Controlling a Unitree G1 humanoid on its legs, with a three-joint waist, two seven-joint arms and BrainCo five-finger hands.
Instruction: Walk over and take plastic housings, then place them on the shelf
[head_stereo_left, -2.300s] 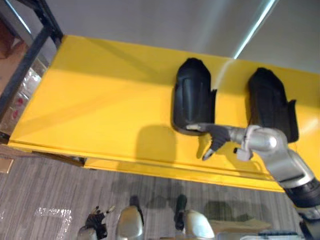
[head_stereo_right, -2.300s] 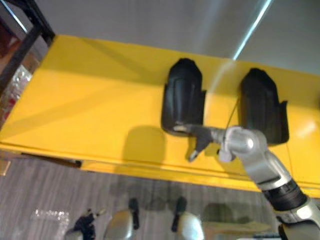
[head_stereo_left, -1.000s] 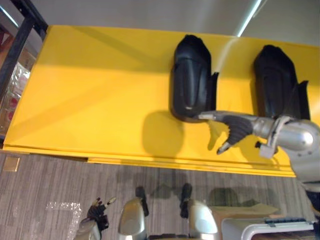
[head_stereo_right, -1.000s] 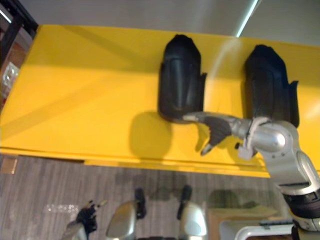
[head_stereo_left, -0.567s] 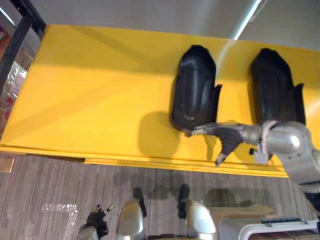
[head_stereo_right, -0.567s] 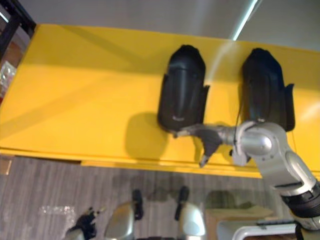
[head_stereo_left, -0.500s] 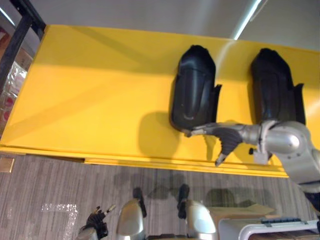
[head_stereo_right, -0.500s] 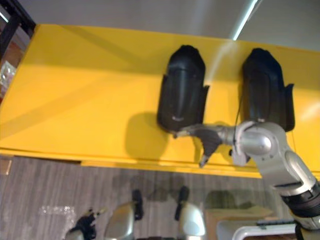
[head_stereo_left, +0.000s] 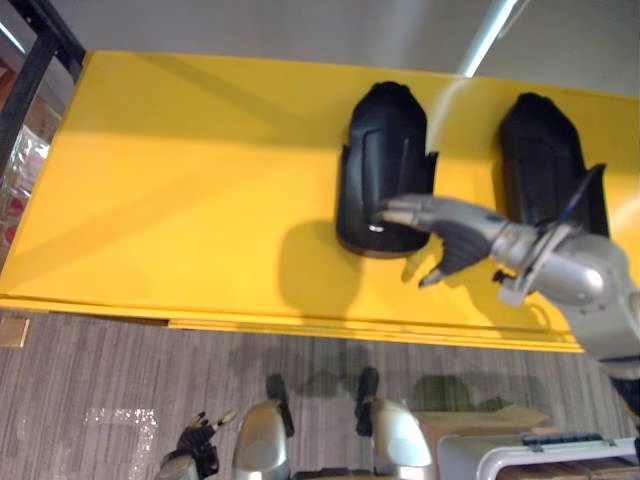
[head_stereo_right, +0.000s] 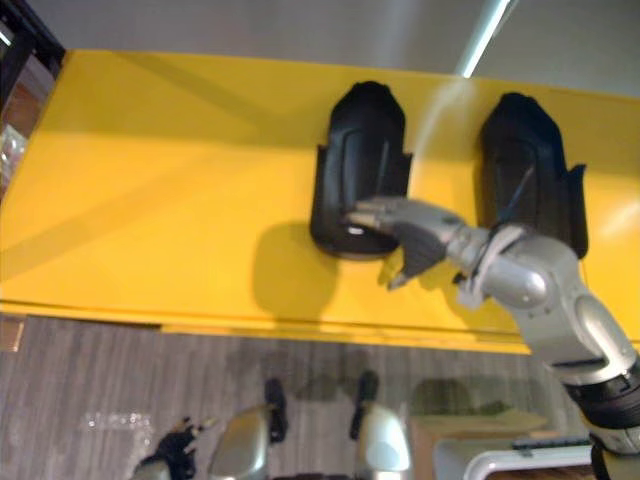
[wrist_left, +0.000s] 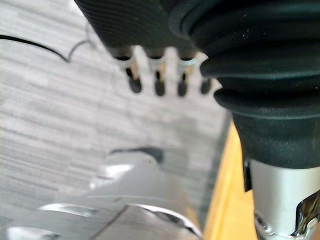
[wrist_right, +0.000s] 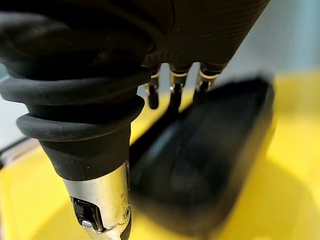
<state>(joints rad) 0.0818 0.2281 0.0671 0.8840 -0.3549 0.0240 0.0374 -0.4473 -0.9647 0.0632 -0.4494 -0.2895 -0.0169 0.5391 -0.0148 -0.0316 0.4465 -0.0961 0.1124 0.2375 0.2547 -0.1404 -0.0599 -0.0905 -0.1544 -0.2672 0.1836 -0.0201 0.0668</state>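
Note:
Two black plastic housings lie side by side on a yellow table (head_stereo_left: 180, 200). The left housing (head_stereo_left: 385, 150) is near the middle and the right housing (head_stereo_left: 540, 150) is further right. My right hand (head_stereo_left: 458, 232) reaches in from the right with straight fingers laid over the left housing's near end, the thumb hanging apart on the near side. In the right wrist view those fingertips (wrist_right: 173, 100) hover just above the housing (wrist_right: 210, 165). My left hand (head_stereo_left: 198, 462) hangs low by the floor with relaxed fingers (wrist_left: 157, 82), holding nothing.
A black rack frame (head_stereo_left: 40, 60) stands at the table's left end, with packed goods behind it. A grey wall runs along the table's far side. A crate edge (head_stereo_left: 520, 452) shows low on the right, over striped grey flooring.
My right hand has lifted from the table in front of the left housing and moved forward, its fingers now lying over the housing's near end. The housing has turned a little.

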